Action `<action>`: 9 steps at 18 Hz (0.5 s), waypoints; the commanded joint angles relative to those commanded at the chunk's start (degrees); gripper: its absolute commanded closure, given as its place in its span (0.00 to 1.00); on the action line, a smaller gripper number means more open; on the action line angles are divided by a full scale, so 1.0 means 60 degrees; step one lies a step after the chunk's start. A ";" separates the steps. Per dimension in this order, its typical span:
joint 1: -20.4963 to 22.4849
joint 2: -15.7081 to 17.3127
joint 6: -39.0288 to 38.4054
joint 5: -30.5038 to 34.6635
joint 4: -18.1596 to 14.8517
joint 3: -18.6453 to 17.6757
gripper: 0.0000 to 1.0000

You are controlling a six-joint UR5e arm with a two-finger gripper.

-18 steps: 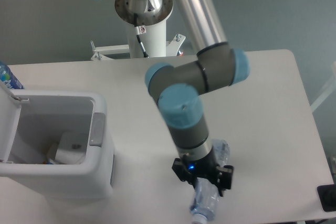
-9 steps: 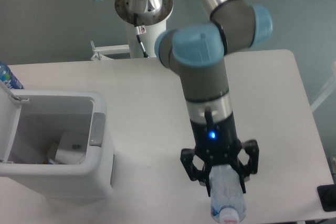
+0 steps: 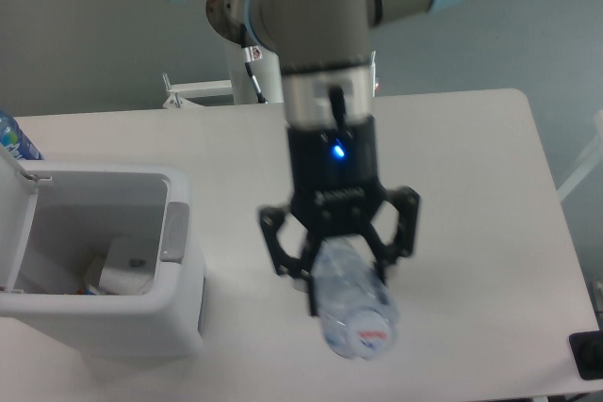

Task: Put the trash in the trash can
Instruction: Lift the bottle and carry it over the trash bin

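- Camera view, taking the trash can (image 3: 185, 261) as landmark: a crumpled white wrapper (image 3: 125, 267) already lies inside it, on the bottom, so one piece looks done.
- Left to do, as I judge: the crushed bottle (image 3: 351, 303) must travel leftward and be dropped into the open bin.
- That bottle is off the table (image 3: 471, 176), well right of the can, cap end toward the lens.
- Gripper (image 3: 341, 253) is clamped on the bottle, fingers either side.
- Arm is held with the wrist tilted well off straight down, right of the can.
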 joint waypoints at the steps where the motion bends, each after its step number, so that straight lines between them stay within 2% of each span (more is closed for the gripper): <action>1: -0.0117 0.0015 -0.0015 -0.0059 0.0000 -0.0029 0.34; 4: -0.0774 0.0074 0.0000 -0.0118 0.0000 -0.0102 0.34; 9: -0.1787 0.0512 0.0044 -0.0119 0.0000 -0.1052 0.34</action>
